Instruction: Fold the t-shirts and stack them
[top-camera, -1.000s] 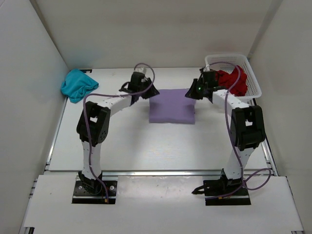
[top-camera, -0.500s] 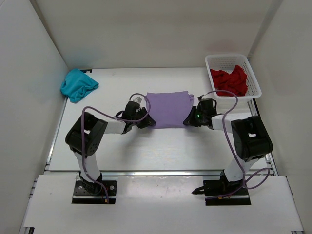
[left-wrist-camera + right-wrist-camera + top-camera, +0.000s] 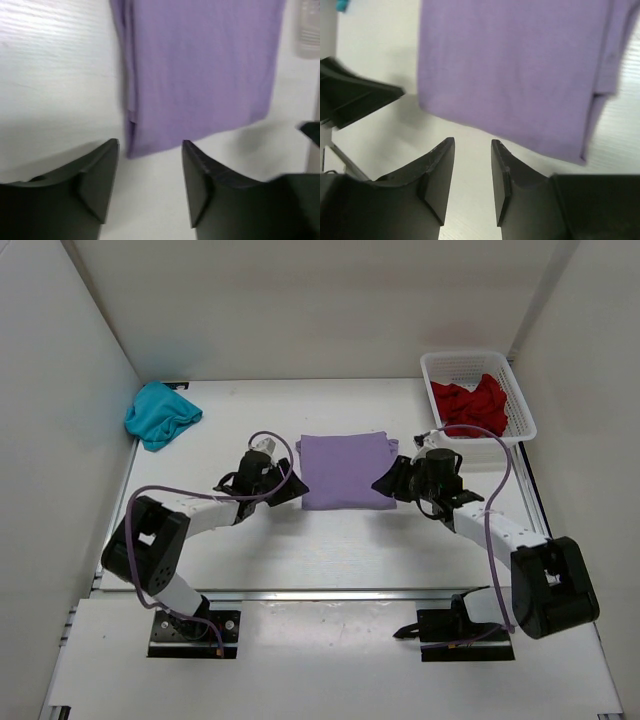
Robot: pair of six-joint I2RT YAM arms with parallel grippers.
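Observation:
The lavender t-shirt [image 3: 344,471] lies folded into a flat rectangle mid-table; it shows ahead of the fingers in the left wrist view [image 3: 200,70] and the right wrist view [image 3: 515,65]. My left gripper [image 3: 288,489] sits just off its near left corner, open, with only bare table between the fingers [image 3: 150,147]. My right gripper [image 3: 386,485] is at its near right corner, open and empty [image 3: 472,145]. A teal t-shirt [image 3: 160,415] lies crumpled at the far left. The red t-shirt [image 3: 470,408] is bunched in the basket.
A white mesh basket [image 3: 520,405] stands at the far right corner. White walls close in the table on the left, back and right. A metal rail [image 3: 330,592] runs along the table's near edge.
Both grippers carried the lavender shirt's far edge toward the near side, folding it over, then let go and opened. They now rest just off its near corners.

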